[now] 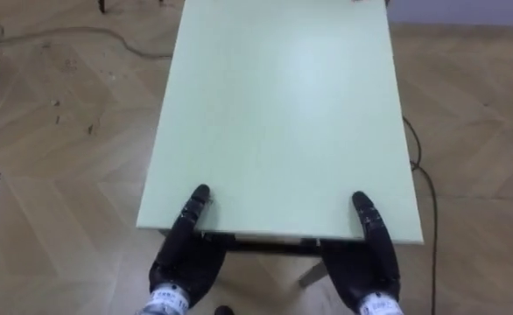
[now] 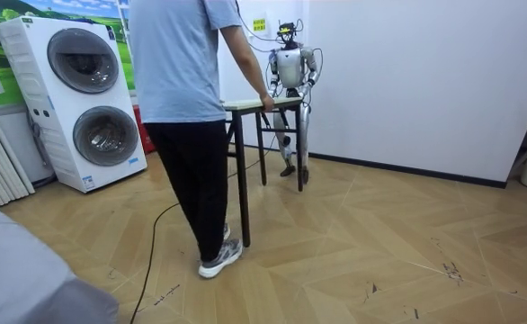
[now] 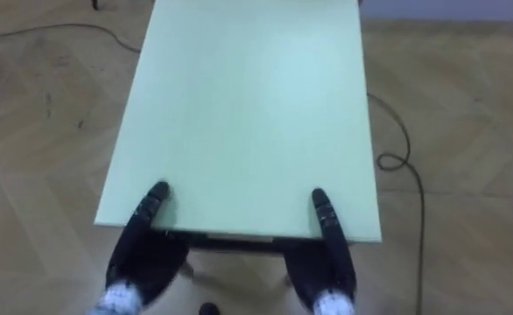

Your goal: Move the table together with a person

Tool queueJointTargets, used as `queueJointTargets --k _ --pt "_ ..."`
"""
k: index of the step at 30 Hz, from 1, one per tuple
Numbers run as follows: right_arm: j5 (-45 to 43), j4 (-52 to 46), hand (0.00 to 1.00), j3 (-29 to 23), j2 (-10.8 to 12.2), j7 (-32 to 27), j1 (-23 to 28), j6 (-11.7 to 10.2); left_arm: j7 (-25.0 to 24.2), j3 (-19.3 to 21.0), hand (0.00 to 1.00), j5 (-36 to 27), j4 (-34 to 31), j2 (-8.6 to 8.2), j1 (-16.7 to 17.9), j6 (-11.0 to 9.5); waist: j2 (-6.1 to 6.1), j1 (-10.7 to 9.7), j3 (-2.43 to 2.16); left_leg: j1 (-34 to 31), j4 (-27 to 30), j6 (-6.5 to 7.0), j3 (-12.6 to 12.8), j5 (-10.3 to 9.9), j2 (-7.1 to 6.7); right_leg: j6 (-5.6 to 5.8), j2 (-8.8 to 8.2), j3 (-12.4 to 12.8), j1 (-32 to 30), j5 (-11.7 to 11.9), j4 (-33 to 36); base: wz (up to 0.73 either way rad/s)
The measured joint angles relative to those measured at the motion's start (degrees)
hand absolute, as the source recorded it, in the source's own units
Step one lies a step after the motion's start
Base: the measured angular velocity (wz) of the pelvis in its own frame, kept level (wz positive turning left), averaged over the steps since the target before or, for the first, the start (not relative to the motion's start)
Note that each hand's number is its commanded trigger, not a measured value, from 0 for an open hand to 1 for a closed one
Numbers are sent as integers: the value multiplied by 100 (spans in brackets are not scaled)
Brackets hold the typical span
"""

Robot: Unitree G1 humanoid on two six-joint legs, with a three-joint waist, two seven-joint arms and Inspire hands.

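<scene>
Shared-carry step: left hand [image 1: 186, 254] and right hand [image 1: 372, 262] each clamped on the near edge of the table [image 1: 283, 114], thumb on top, with a person [image 2: 187, 81] holding the table's far end; next, probably stepping in time with the person, tabletop kept level.

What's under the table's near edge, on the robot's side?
A dark frame rail, a table leg and wood floor. The left hand and right hand reach under there; the tabletop covers how they hold it.
</scene>
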Motion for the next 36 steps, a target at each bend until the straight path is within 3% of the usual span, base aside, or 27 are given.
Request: queueJointTargets --k 3,4,7,8,9,10,12,13,14,16,17,18,19,20,21,22,24,25,26,27,28,29,30,31,33,34,36 --pt "-17 -97 100 -7 -5 1 -24 -60 -24 30 100 1 1 -40 -123 51 133 -129 15 739 901 -101 -333 -132 482 -132 193 -215 -340 -18 266 24" --pt "-17 -128 100 -7 -6 1 -27 -89 -22 29 100 3 1 -40 -170 71 154 -138 12 936 918 -117 -379 -122 542 -155 205 -255 -435 -32 343 24" --pt "-17 -169 100 -22 -21 1 -140 -152 -17 5 100 -13 1 -44 -339 67 276 -269 5 1945 130 -317 -489 22 607 -171 184 -376 -940 -39 723 15" --pt "-17 -187 100 -23 -42 1 -168 -164 -13 1 100 -7 0 -57 -378 46 362 -314 6 2293 -448 -407 -495 149 591 -167 172 -420 -1125 -38 902 23" --pt "-14 -186 100 -34 -38 1 -236 -153 -13 8 100 -11 3 -33 -437 16 449 -447 15 2446 -1009 -465 -511 168 545 -160 134 -491 -1353 -38 1119 33" --pt "-14 -182 100 -68 -25 1 -255 -122 -18 29 100 -11 3 3 -465 -15 420 -547 1 2516 -1462 -602 -545 15 433 -98 8 -481 -1553 6 1248 39" --pt "-21 -200 100 -71 -4 26 -235 -94 -18 25 100 -10 3 -2 -473 -18 440 -673 -8 2546 -1919 -608 -486 -53 281 -12 -176 -359 -1678 198 1151 38" --pt "-20 -202 100 -135 15 45 -243 -53 -17 -25 100 6 6 2 -554 -18 478 -643 -9 2524 -2316 -508 -500 -360 279 71 -184 -54 -1823 383 1087 26" --pt "-16 -197 100 -202 55 72 -240 -53 0 -70 100 27 28 11 -641 -23 482 -616 -6 2475 -2571 -478 -465 -476 278 108 -184 90 -1910 463 1077 6" --pt "-1 -180 100 -454 185 147 -238 15 55 -188 100 29 192 14 -979 -47 428 -405 12 2378 -3576 -367 -181 -593 143 235 -221 661 -2304 703 1334 -6" --pt "-39 -105 100 -610 249 202 -278 101 86 -248 100 17 349 33 -1200 -74 170 -367 32 2345 -3695 -250 -110 -474 -239 184 -560 858 -2953 874 2298 -18" --pt "-76 17 100 -698 220 203 -281 230 30 -281 100 -59 570 -47 -1208 -190 118 -411 45 2280 -3412 -137 -160 -533 -395 217 -543 670 -3314 909 2447 -24" --pt "-104 82 100 -696 258 202 -282 306 -12 -285 100 -141 577 -33 -1123 -241 109 -423 29 2191 -3207 -140 -232 -553 -398 251 -397 577 -3234 1056 1897 3" --pt "-263 71 100 -688 336 203 -157 402 -130 -313 100 -263 574 90 -969 -252 79 -560 15 2039 -2872 -121 -458 -610 -505 165 -233 475 -2917 1820 910 62" --pt "-399 -9 100 -709 373 300 73 391 -149 -342 100 -296 603 44 -835 -179 98 -767 -11 2064 -2761 0 -375 -782 -711 -87 -337 300 -2611 1937 673 58" --pt "-470 -42 100 -729 296 344 63 402 -168 -307 100 -299 603 -73 -752 -149 183 -751 -4 2057 -2621 84 -187 -956 -769 -99 -410 226 -2592 1931 658 29" --pt "-466 -35 100 -759 188 292 32 461 -149 -299 100 -342 605 -94 -718 -56 120 -779 -23 1982 -2479 177 -113 -1018 -993 -129 -612 173 -2562 1988 574 -10" --pt "-480 -35 100 -771 158 279 30 486 -132 -299 100 -364 606 -109 -710 -42 115 -822 -23 1951 -2450 218 -118 -1016 -1062 -64 -682 185 -2544 2077 514 10" --pt "-484 -37 100 -780 110 256 -1 519 -112 -299 100 -412 605 -141 -697 -43 120 -891 -30 1807 -2355 355 -125 -933 -1183 381 -785 228 -2536 2424 298 14" --pt "-482 -36 100 -788 116 206 -39 567 -113 -287 100 -423 605 -139 -698 -54 126 -970 -32 1636 -2308 456 -106 -818 -1190 1010 -791 400 -2500 2894 -31 42" --pt "-471 -37 100 -791 146 189 45 553 -107 -298 100 -400 668 -141 -726 -39 121 -1065 -16 1566 -2261 500 192 -707 -1089 1028 -878 640 -2475 2712 311 57" --pt "-450 -50 100 -793 144 190 147 526 -90 -337 100 -377 723 -146 -748 -28 135 -1087 -13 1586 -2248 511 354 -661 -1003 823 -933 633 -2456 2208 886 91" --pt "-384 -97 100 -844 151 192 324 504 -68 -406 100 -352 733 -80 -747 -16 124 -1174 -12 1615 -2344 547 517 -542 -916 724 -1097 550 -2319 1203 1920 73" --pt "-361 -125 100 -844 171 193 387 490 -70 -446 100 -349 719 -37 -746 -9 121 -1190 -13 1614 -2409 540 564 -473 -903 703 -1164 525 -2204 836 2329 64" --pt "-271 -142 100 -765 134 195 442 399 -70 -464 100 -309 701 -35 -710 4 123 -1141 -14 1607 -2516 472 857 -281 -872 849 -1384 667 -1473 -133 2968 17" --pt "-213 -142 100 -655 136 190 437 302 -68 -451 100 -292 701 -59 -690 2 107 -1025 -15 1599 -2498 458 905 -254 -902 973 -1418 724 -1084 -414 2776 -17" --pt "-125 -142 100 -485 65 158 363 183 -69 -410 100 -231 701 -45 -695 -7 99 -754 -18 1519 -2446 409 921 -204 -901 999 -1212 699 -909 -475 2079 -53"
